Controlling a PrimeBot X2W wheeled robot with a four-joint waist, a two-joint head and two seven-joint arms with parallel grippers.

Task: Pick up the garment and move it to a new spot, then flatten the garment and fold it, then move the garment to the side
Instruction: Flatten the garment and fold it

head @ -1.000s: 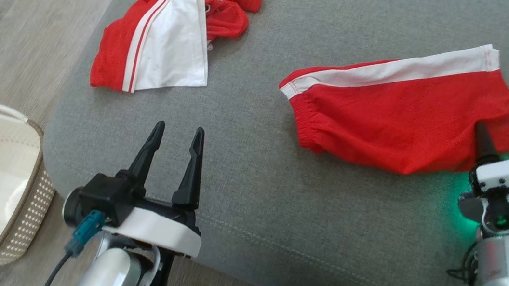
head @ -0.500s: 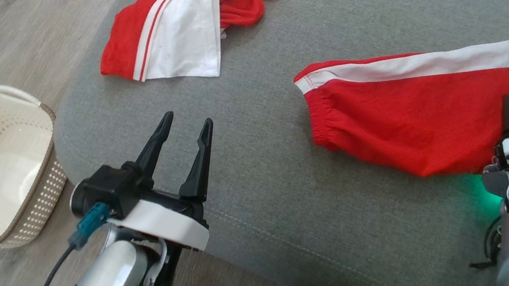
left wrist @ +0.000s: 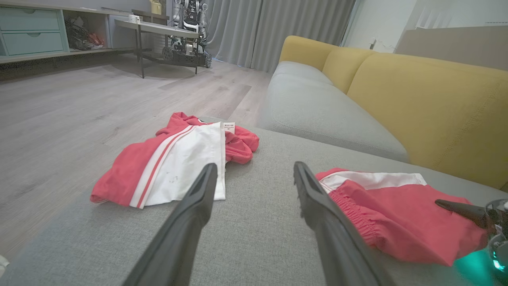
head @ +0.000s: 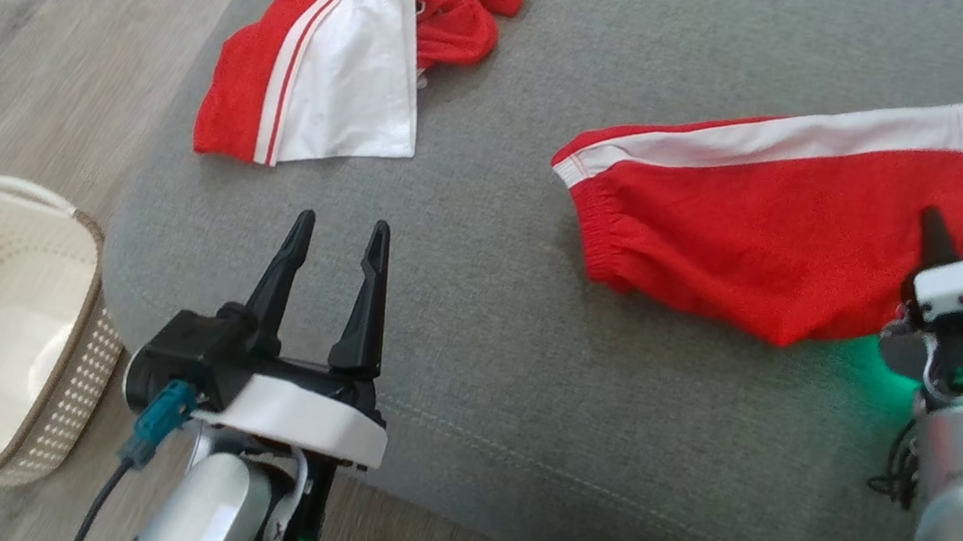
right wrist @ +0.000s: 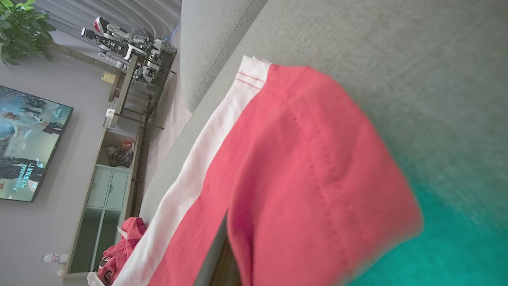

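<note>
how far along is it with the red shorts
Done: the red shorts lie flat and look folded in half on the grey sofa cushion. In hand: the right gripper is shut on their right end; the left gripper is open and empty. Left: moving them to the side.

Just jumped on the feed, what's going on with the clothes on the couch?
The right gripper is shut on the red shorts near their right end. The shorts lie on the grey couch cushion, not yet lifted. The left gripper is open near the cushion's front edge, holding nothing. A red and white jersey lies crumpled at the far left, and a cream basket sits on the floor beside the couch.
</note>
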